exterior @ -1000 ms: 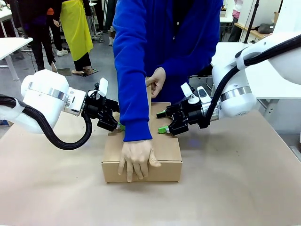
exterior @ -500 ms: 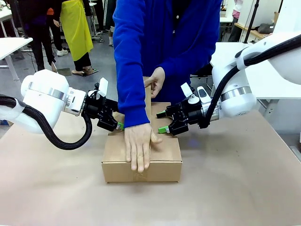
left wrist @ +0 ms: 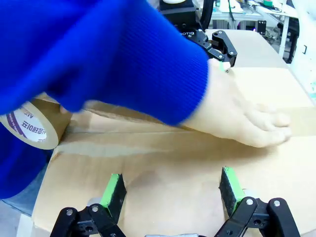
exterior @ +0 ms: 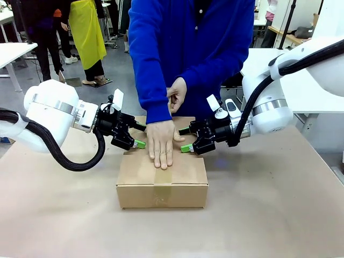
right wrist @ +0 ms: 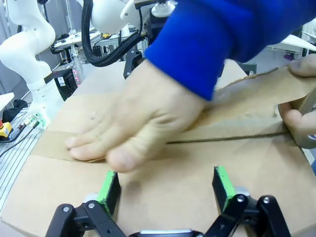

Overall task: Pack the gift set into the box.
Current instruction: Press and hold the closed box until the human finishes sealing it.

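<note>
Front view findings: the box [exterior: 162,174] sits on the table [exterior: 269,215] with its top flaps folded down, and a strip of brown tape [exterior: 163,185] runs along the centre seam and over the box's near face. The gift set cannot be seen; judged from the closed flaps, it is already inside. A person in a blue sleeve presses one hand [exterior: 161,142] flat on the tape over the middle of the box top, while the other hand [exterior: 176,95] holds the tape roll [left wrist: 33,129] above the box's far edge.

The left gripper [exterior: 137,135] rests at the box's left top edge, its fingers spread and holding nothing; in the left wrist view the green pads [left wrist: 112,193] bear down on the cardboard. The right gripper [exterior: 185,139] does the same at the box's right top edge, likewise spread and empty.

Assessment: packing appears complete and sealing is well advanced. Remaining work appears to be finishing the tape at the box's far side, cutting it, and releasing the flaps.
</note>
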Motion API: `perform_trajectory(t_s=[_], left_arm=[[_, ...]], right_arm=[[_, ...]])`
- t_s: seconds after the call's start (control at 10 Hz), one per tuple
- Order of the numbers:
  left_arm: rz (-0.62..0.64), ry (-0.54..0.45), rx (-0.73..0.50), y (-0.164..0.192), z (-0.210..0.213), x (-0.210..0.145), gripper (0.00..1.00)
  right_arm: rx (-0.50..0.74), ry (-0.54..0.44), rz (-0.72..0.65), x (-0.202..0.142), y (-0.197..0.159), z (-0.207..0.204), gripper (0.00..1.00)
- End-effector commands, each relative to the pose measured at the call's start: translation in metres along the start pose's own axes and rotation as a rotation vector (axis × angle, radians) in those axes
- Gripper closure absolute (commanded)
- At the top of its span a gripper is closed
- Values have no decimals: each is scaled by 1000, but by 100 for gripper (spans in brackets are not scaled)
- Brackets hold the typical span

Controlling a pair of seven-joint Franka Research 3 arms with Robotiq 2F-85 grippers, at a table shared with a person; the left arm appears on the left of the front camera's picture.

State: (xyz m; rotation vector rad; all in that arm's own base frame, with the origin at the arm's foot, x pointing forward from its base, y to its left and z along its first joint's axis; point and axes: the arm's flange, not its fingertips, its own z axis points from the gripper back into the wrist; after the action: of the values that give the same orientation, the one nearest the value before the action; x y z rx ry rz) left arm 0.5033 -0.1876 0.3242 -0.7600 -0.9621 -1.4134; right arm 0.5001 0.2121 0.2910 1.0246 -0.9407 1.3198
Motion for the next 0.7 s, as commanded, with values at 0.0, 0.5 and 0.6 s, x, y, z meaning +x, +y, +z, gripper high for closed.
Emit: perform_trajectory(t_s=[0.0, 0.5, 0.6], left_arm=[[-7, -9, 11, -2, -1, -3, 0], [-7, -9, 11, -2, -1, -3, 0], [-7, -9, 11, -2, -1, -3, 0]], right_arm=[[-2, 0, 11, -2, 0, -1, 0], [-2, 0, 11, -2, 0, -1, 0], [-2, 0, 11, -2, 0, -1, 0]])
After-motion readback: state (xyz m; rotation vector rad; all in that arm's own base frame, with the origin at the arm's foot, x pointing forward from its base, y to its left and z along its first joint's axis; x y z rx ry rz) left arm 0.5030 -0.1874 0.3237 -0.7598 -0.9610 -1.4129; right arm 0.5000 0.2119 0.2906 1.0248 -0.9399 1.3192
